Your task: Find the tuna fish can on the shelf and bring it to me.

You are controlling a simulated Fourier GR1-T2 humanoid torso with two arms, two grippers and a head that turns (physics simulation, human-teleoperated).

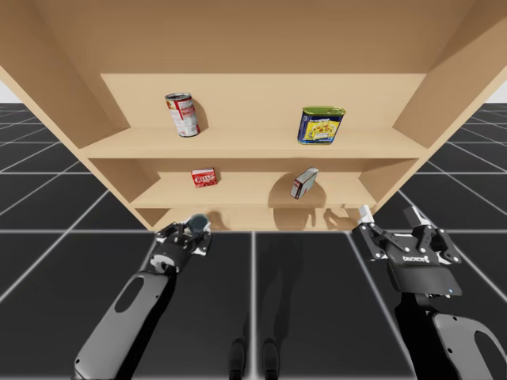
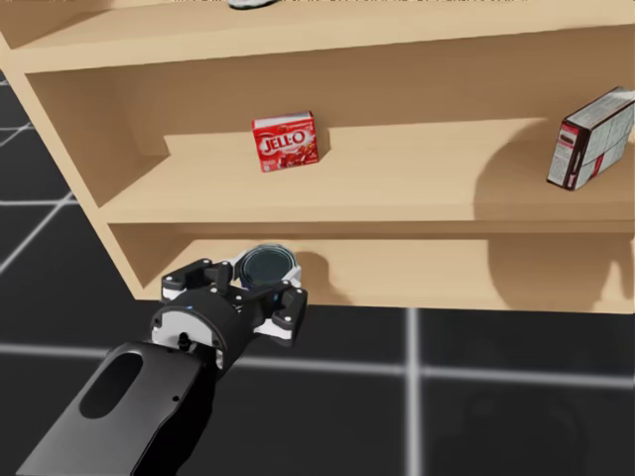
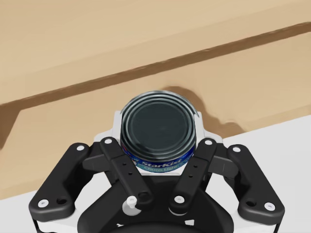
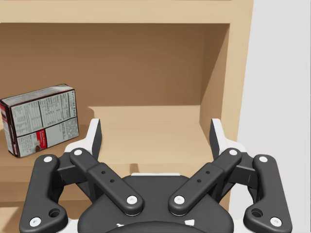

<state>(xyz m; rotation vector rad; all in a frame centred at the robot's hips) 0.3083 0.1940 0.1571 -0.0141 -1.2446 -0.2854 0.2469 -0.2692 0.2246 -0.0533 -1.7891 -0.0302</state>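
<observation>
Your left gripper (image 3: 158, 132): closed on the tuna can (image 3: 158, 120) across its round wall, at the front edge of the lowest shelf (image 2: 476, 270). Can: likely rigid, smooth, slippery, fairly dense; hold it mid-wall. Your right gripper (image 4: 155, 133): spread wide, empty.

L arm (image 1: 127, 313) and R arm (image 1: 467, 348) are glossy black shells, L w/ an oval forearm recess, each ending in a black-linkage gripper, L gripper (image 3: 158, 126) and R gripper (image 4: 156, 133), w/ silver screws, white-backed fingers (image 4: 94, 136), and apparently small white lettering on R's palm.
</observation>
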